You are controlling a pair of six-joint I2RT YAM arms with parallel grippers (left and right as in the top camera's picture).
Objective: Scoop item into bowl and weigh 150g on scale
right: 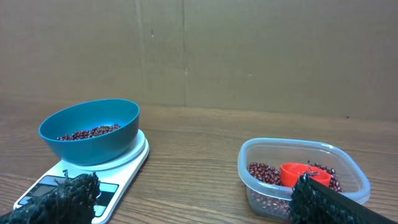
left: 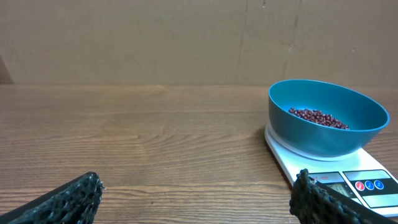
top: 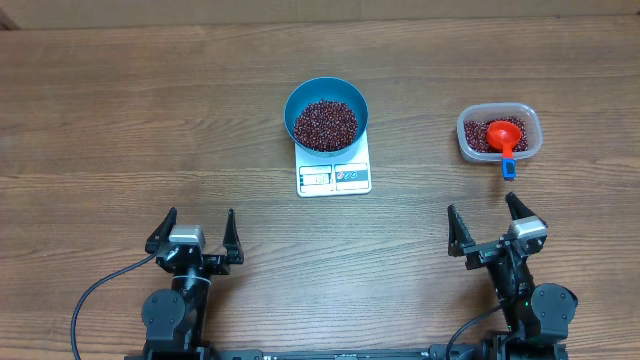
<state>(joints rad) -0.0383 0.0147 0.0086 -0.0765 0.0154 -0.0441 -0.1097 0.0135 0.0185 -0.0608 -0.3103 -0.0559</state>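
Small dark red-brown beans lie in the round light-blue bowl, set on the flat white scale mid-table presumably for weighing, the red plastic scoop parked in the clear tub, while left gripper and right gripper wait spread and empty near the table's front edge.

Table: wood grain, matt. Bowl: smooth blue plastic, faint sheen. Scale: smooth white plastic. Tub: clear glossy plastic. Scoop: red plastic. Gripper fingers: black, rough, pebbled. Back wall: matt brown cardboard.
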